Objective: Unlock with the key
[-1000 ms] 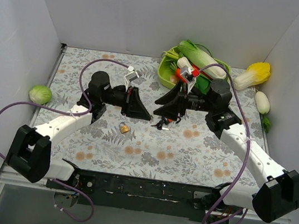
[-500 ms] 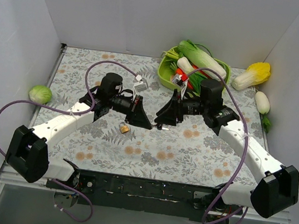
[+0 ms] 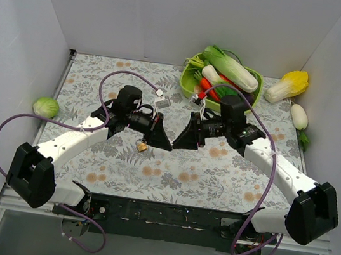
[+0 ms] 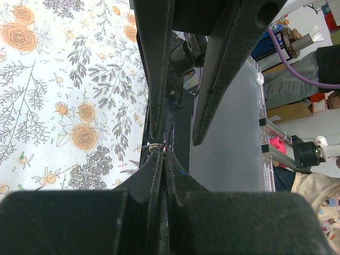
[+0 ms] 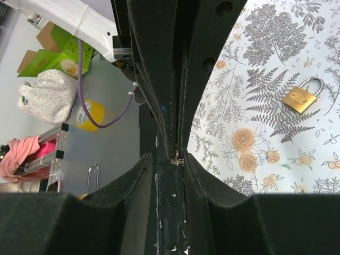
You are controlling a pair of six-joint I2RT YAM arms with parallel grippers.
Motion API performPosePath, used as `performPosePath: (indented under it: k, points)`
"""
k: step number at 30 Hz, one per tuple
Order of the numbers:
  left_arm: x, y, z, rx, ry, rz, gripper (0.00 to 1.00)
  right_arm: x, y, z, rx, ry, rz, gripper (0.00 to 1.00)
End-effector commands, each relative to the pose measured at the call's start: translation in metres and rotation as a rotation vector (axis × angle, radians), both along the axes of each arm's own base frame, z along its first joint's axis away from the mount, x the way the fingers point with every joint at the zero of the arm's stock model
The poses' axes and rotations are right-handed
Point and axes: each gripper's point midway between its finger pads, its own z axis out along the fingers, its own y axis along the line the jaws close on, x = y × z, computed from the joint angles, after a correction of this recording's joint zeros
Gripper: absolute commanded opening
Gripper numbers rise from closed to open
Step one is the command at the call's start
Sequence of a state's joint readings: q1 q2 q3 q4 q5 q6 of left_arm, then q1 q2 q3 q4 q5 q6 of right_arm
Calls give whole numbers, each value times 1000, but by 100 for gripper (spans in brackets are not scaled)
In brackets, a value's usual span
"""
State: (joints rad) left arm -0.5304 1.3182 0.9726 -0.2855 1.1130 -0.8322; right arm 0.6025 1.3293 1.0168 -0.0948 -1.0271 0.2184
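1. Brass-bodied and lying flat on the floral table (image 3: pixel 227 174): find the padlock (image 5: pixel 300 96) there, just beside the meeting fingertips, touched by neither arm, shackle apparently seated in the body.
2. See the left gripper (image 3: pixel 168 145) with fingers pressed tight together and a small silvery ring (image 4: pixel 155 147) right at their tips; cannot tell whether nipped or merely touching.
3. See the right gripper (image 3: pixel 175 145) nose to nose with it, jaws part-way apart in the left wrist view. Cannot tell whether clamping anything, though its own camera shows the small silvery ring at the meeting fingertips.
4. Cannot pick out the key as such: no black head or blade distinguishable, and from above hidden under the two tips. Judge the ring to belong to it, so place it at that meeting point, well above the table.
5. Judge none of the unlocking itself done: at best a pickup or hand-over of the key in hand.
6. Left to do: secure the key in one gripper, steady the padlock with the other, seat the blade in the keyhole, turn, free the shackle.
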Motion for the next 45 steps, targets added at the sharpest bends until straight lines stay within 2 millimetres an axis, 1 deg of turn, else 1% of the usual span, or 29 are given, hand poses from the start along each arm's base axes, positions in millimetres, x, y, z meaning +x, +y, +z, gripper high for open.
performPosePath:
  k: [1, 7, 13, 16, 17, 22, 25, 27, 28, 29, 31, 32, 33, 34, 35, 36, 37, 39, 40, 41, 43, 44, 45]
  points:
    - [0, -2, 17, -23, -62, -9, 0, -6, 3, 4, 29, -4, 41, 35]
    - [1, -3, 19, -25, -70, -6, 0, -7, 7, 2, 25, -1, 47, 30]
    - [0, -3, 20, -25, -70, -7, 0, -6, 9, -3, 11, 7, 45, 28]
    - [1, -3, 19, -23, -69, -5, 0, -6, 9, -3, 10, 3, 44, 21]
    - [2, -3, 19, -23, -71, -3, 0, -6, 9, -4, 8, 7, 42, 17]
    - [2, -3, 21, -25, -81, -2, 0, -6, 10, -7, -1, 13, 43, 11]
    - [3, -3, 21, -25, -87, 1, 0, -5, 10, -9, -8, 17, 38, 1]
    - [3, -3, 22, -25, -92, 6, 0, -3, 11, -11, -14, 19, 32, 1]
    - [6, -3, 21, -19, -94, 19, 4, -2, 11, -11, -18, 19, 23, 1]
    - [7, -3, 21, -19, -100, 26, 16, 0, 11, -11, -22, 19, 10, 1]
    - [7, -3, 21, -21, -102, 38, 33, 8, 12, -14, -42, 16, -40, 1]
    - [9, -4, 23, -31, -115, 44, 60, 11, 12, -14, -46, 11, -61, 1]
    - [7, -3, 18, -25, -90, 52, 67, 17, 12, -16, -57, 3, -96, 1]
    - [6, -3, 18, -32, -91, 55, 74, 19, 11, -18, -63, 12, -112, 1]
    - [7, -3, 19, -42, -102, 58, 81, 21, 10, -15, -49, -1, -125, 1]
    - [6, -1, 15, -38, -92, 66, 83, 25, 9, -14, -46, -6, -146, 1]
    - [6, -1, 14, -38, -80, 76, 84, 25, 7, -16, -47, 7, -156, 1]
    - [9, 0, 21, -63, -107, 106, 84, 27, 8, -10, -20, -19, -163, 1]
    - [7, 1, 17, -63, -67, 123, 83, 26, 7, -7, -11, -25, -164, 1]
    - [10, 1, 26, -95, -108, 148, 83, 24, 7, -10, -11, -14, -164, 1]
    - [13, 2, 25, -108, -112, 184, 81, 24, 7, -7, 9, -28, -168, 1]
    - [16, 2, 29, -123, -112, 207, 80, 23, 6, -9, 10, -20, -178, 1]
    - [21, 3, 32, -128, -124, 250, 79, 24, 6, -6, 20, -34, -191, 1]
